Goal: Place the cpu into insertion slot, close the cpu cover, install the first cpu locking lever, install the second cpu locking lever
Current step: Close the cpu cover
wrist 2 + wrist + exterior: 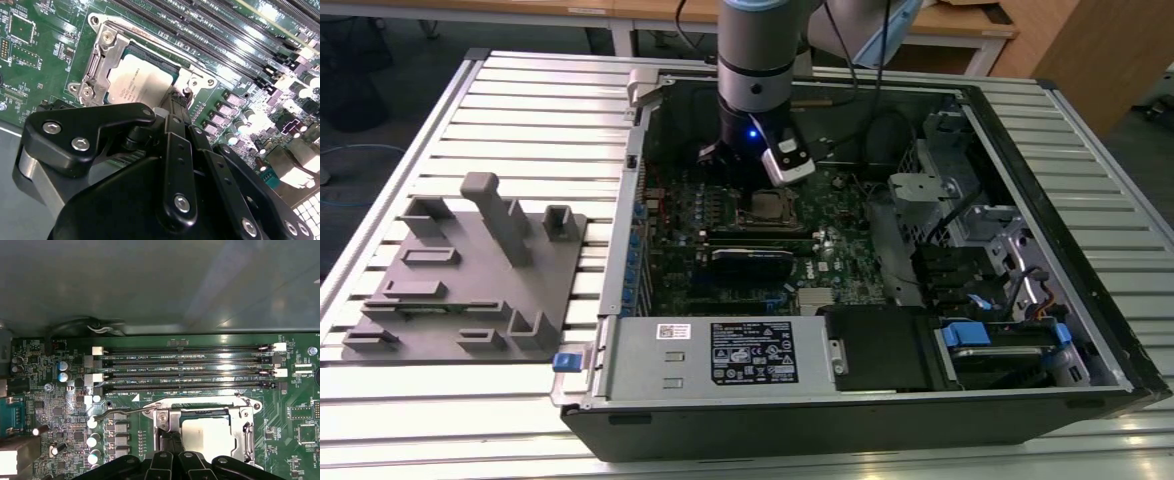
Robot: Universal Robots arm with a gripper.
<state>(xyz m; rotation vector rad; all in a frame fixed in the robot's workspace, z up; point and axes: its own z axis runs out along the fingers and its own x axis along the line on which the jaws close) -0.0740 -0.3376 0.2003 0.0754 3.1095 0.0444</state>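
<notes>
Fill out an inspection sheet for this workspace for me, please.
Surface: slatted metal table, open computer case on it.
Job's things: cpu seated in insertion slot; cpu cover appears down around it; one thin lever juts out beside.
Clutter: grey fixture block beside the case.
Grippers: gripper low at the cover's edge.
Cables: black cables inside the case.
Surroundings: wooden desks behind.

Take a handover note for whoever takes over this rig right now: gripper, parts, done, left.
Gripper: fingers shut, tip down at the insertion slot's edge.
The cpu sits in the slot, cpu cover down over it.
Done: cpu placed, cover closed.
Left, it seems: the locking levers. One lever rod runs along the slot; latched or not, I cannot tell.
</notes>
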